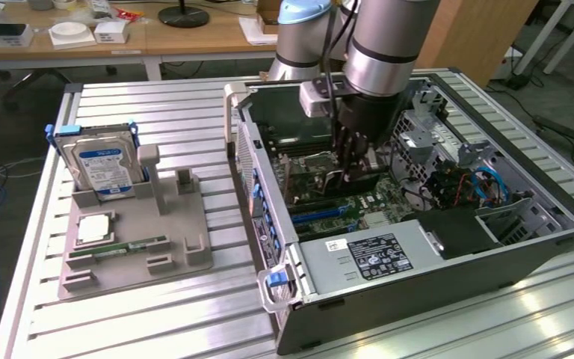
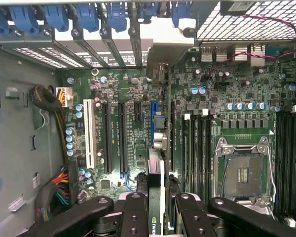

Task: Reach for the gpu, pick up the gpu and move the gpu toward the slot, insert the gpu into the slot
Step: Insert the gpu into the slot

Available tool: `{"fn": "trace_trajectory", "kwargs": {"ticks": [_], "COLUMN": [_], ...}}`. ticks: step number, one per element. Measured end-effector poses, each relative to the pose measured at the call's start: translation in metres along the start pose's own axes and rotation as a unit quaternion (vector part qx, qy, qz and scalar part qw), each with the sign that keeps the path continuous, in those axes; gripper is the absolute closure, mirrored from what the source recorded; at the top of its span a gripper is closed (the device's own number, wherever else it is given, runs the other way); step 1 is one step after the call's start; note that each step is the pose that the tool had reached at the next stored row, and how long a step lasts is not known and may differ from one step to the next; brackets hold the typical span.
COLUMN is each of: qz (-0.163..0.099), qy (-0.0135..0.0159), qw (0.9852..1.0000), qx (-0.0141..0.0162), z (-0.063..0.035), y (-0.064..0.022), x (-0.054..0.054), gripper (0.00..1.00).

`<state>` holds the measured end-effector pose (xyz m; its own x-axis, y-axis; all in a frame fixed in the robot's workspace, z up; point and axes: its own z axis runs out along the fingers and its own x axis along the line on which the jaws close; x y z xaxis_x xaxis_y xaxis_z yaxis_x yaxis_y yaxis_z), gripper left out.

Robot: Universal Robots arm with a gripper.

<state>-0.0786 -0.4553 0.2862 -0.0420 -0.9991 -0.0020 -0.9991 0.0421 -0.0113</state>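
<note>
Gripper (image 2: 157,210) clamped on edge-on gpu (image 2: 156,148), lower edge hidden against motherboard (image 2: 118,98).

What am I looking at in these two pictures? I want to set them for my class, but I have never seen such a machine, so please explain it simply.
It is a robot arm working inside an open computer case that lies on a slatted metal table. One picture is taken from a camera standing off the arm. The other comes from a camera on the arm's wrist, looking down past the gripper at the green motherboard with its long slots. The gripper is closed on the gpu, a thin card seen edge-on, held above the slots. On the exterior view's left stands a grey holder carrying a hard drive with a blue label and a small memory stick.
</note>
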Motion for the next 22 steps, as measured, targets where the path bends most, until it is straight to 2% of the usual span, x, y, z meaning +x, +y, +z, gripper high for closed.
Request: {"fn": "trace_trajectory", "kwargs": {"ticks": [22], "qz": [0.0], "qy": [0.0], "qw": [1.0], "qx": [0.0], "z": [0.0085], "y": [0.0066], "x": [0.0031], "gripper": [0.74]}}
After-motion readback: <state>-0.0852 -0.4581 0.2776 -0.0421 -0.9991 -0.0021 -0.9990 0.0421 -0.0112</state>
